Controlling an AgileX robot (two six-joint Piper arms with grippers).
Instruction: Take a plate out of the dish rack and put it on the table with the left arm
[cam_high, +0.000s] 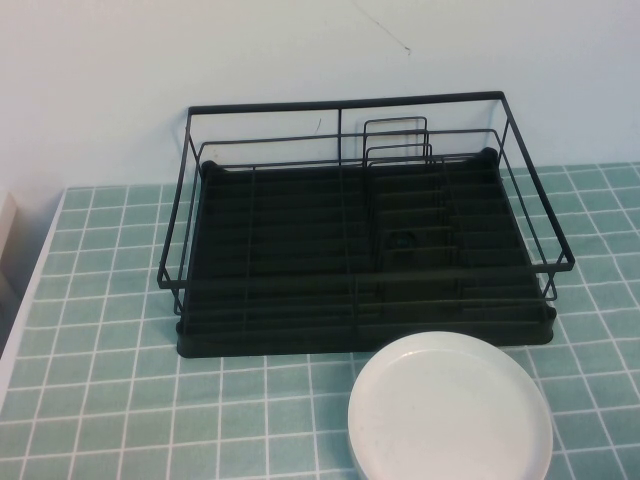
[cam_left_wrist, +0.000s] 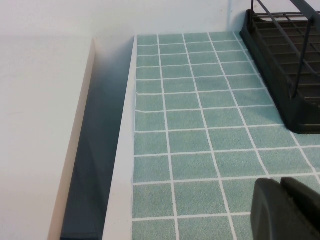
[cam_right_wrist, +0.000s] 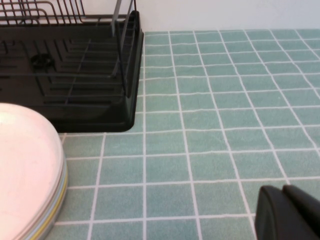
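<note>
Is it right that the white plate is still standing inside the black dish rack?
No. The high view shows the plate lying flat on the tiled table, just in front of the dish rack, which holds no plates.

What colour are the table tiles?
Teal-green with white grout lines; the table shows best in the left wrist view.

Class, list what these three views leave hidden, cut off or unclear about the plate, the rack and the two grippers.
- Plate: high view's bottom edge cuts off its near rim; the right wrist view shows stacked rims, count unclear.
- Rack: black on black, so the small item in its tray can't be identified.
- Left gripper: only shut fingertips show, in the left wrist view.
- Right gripper: likewise, in the right wrist view.
- Both arms: outside the high view.
</note>
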